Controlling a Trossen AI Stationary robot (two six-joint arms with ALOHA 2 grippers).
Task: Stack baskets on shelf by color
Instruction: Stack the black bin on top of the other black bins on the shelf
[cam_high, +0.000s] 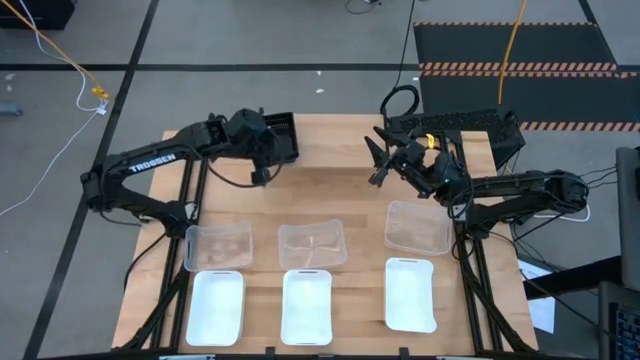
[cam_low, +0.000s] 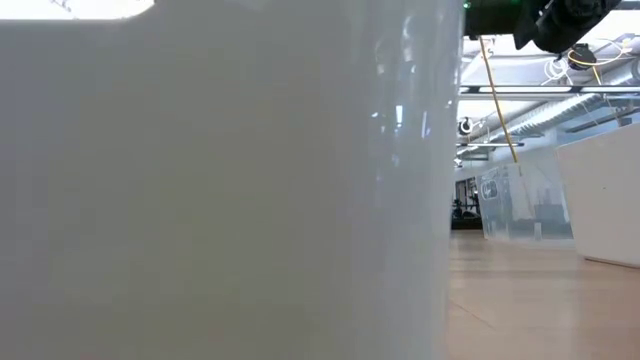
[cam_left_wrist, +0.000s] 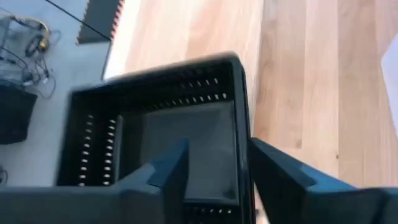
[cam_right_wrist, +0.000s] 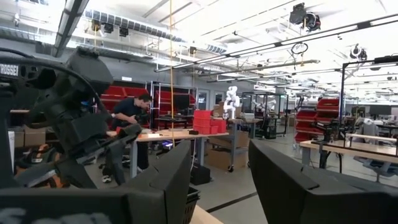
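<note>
A black slotted basket sits at the table's far edge, left of centre. My left gripper is over it, open. In the left wrist view its fingers stand astride the basket's side wall. My right gripper hovers open above bare wood near the far edge and holds nothing. Three clear baskets stand in a row, with three white baskets along the near edge. A white basket's wall fills most of the low view. I cannot make out the shelf. My left gripper comes down from above over the black basket's long side wall, one finger inside and one outside. A gap shows on the inner side. I cannot tell whether the outer finger touches the wall.
A black object with cables sits at the table's far right corner, behind my right arm. Bare wood lies between the two grippers and the clear baskets. A person works at a bench in the room beyond.
</note>
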